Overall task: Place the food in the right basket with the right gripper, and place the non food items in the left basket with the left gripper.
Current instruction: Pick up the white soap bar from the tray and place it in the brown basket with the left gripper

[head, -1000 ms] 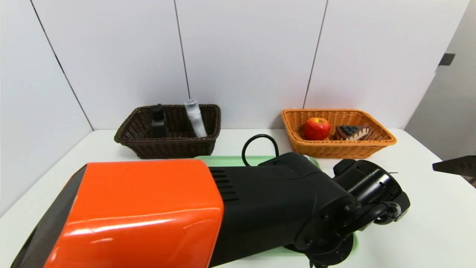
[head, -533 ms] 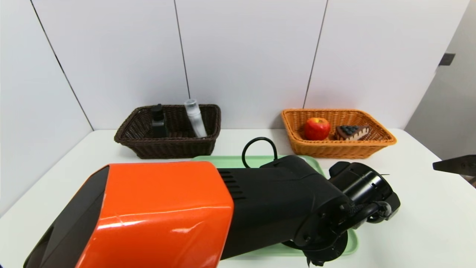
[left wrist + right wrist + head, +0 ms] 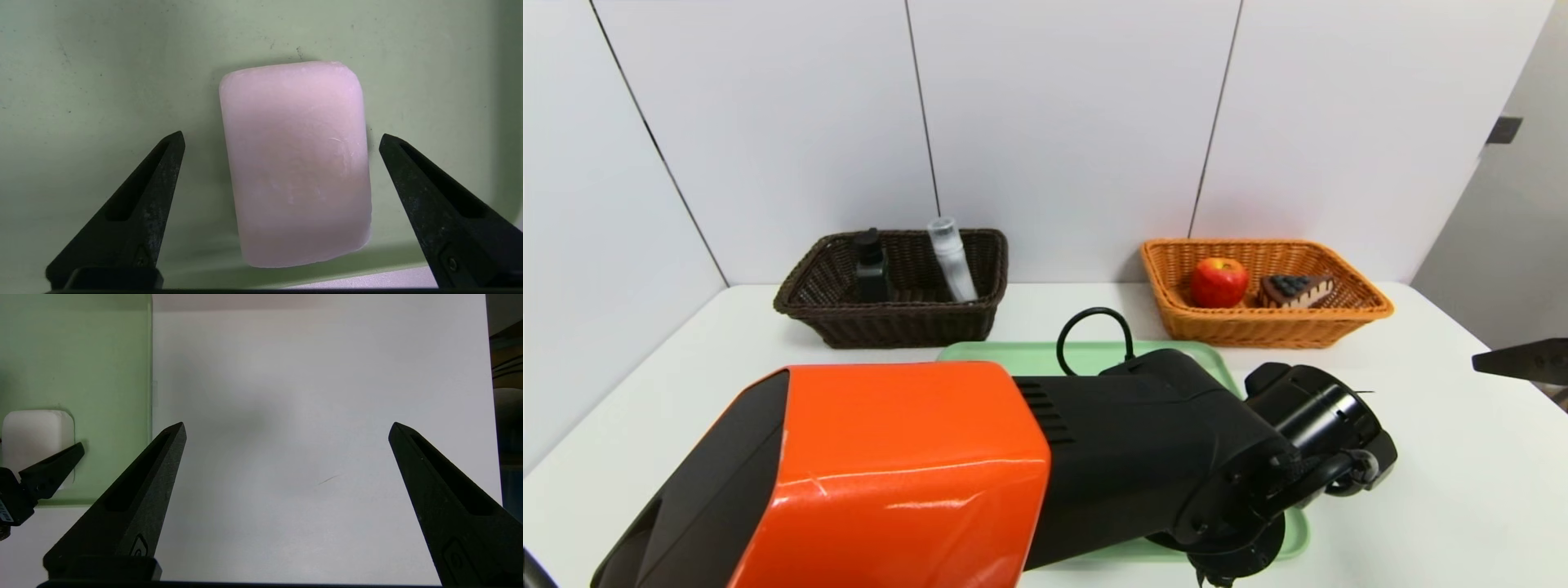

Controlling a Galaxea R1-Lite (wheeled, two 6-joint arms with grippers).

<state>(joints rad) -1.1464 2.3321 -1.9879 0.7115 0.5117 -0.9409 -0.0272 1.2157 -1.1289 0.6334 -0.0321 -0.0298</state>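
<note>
Since the earlier head frame my left arm has slid further right and lower across the flat pale-green plastic tray [image 3: 1045, 356], uncovering more of its left end. My left hand [image 3: 282, 139] hangs spread over the pale pink rounded bar of soap [image 3: 296, 163], one finger on each side and neither touching it; I judge I've lined it up this way to close across the bar's narrow width. The soap lies flat near the tray's front rim. My right hand [image 3: 286, 428] waits spread over bare white counter [image 3: 306, 396] beside the tray. The dark brown wicker basket [image 3: 890, 314] holds a black bottle [image 3: 871, 268] and a clear tube [image 3: 953, 260]; the orange wicker basket [image 3: 1262, 322] holds a red apple [image 3: 1219, 282] and a chocolate cake slice [image 3: 1294, 290].
</note>
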